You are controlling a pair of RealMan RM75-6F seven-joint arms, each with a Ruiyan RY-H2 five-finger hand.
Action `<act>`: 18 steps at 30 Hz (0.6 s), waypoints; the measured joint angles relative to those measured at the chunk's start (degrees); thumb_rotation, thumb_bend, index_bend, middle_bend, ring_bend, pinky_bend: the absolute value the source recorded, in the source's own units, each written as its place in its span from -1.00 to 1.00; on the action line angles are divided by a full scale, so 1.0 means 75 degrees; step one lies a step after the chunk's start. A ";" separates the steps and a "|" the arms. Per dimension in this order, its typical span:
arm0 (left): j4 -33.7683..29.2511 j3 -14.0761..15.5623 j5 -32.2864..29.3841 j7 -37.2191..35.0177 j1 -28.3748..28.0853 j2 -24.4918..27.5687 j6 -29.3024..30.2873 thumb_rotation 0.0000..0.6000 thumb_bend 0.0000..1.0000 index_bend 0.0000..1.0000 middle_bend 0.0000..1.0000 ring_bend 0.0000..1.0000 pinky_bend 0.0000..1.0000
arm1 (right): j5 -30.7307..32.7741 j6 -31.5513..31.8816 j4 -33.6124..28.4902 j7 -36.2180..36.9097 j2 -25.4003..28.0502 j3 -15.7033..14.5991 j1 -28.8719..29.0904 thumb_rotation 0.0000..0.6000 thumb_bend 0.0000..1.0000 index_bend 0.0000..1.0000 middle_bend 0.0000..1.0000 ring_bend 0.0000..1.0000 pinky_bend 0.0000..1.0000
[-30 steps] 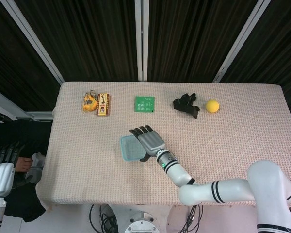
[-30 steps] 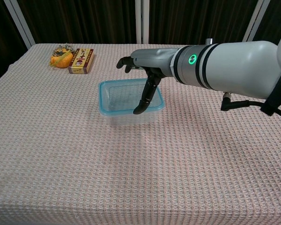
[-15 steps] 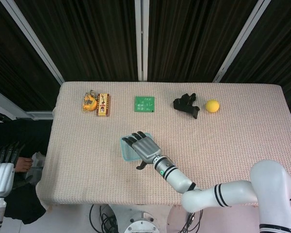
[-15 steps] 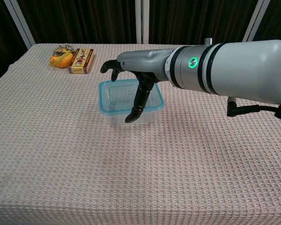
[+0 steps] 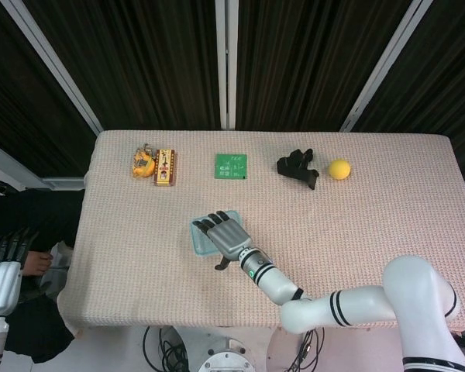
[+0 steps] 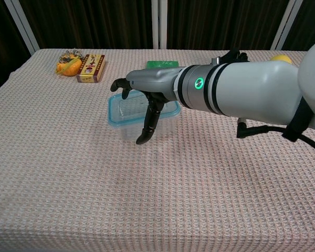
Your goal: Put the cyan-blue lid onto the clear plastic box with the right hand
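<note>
Cyan-blue plastic is showing as a rim around the clear box [image 6: 127, 119], which is sitting near the middle of the tabletop [image 6: 68, 178]; the lid [image 6: 115, 111] is lying on top of the box. The right hand [image 6: 147, 90] is spreading flat, palm down, over the lid, with its fingers [image 6: 118, 84] stretching past the far-left edge and the thumb [image 6: 147, 122] hanging down in front of the box's near wall. Whether the palm is pressing on the lid or hovering just above it cannot be told; the fingers are apart and gripping nothing. In the head view the same hand [image 5: 223, 235] is covering most of the lid [image 5: 197, 236].

At the far left of that view the left hand [image 5: 5, 248] is hanging off the tabletop, fingers apart and empty.

Along the far edge are lying an orange toy [image 5: 143, 163] touching a small box [image 5: 165, 167], a green card [image 5: 231, 166], a black object [image 5: 297, 168] and, near it, a yellow ball [image 5: 339, 169].
</note>
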 measured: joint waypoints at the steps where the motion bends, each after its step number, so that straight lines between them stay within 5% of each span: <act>1: 0.0010 0.0001 0.0002 -0.0012 0.0001 -0.0005 0.0001 1.00 -0.90 -0.82 -0.96 -1.00 -1.00 | 0.0011 0.0010 0.0006 -0.0007 -0.0011 -0.0019 0.0001 1.00 -1.00 -1.00 -0.69 -1.00 -1.00; 9: 0.0095 0.0011 0.0015 -0.0095 0.0006 -0.0046 -0.0006 1.00 -0.90 -0.82 -0.96 -1.00 -1.00 | -0.0118 0.0224 -0.0041 -0.0047 -0.0021 -0.0094 -0.0044 1.00 -1.00 -1.00 -0.69 -1.00 -1.00; 18: 0.0023 0.0012 0.0013 -0.0063 -0.0015 0.0022 -0.0058 1.00 -0.90 -0.82 -0.96 -1.00 -1.00 | -0.1581 0.0880 -0.1066 0.0176 0.0416 -0.0350 -0.0590 1.00 -1.00 -1.00 -0.68 -1.00 -1.00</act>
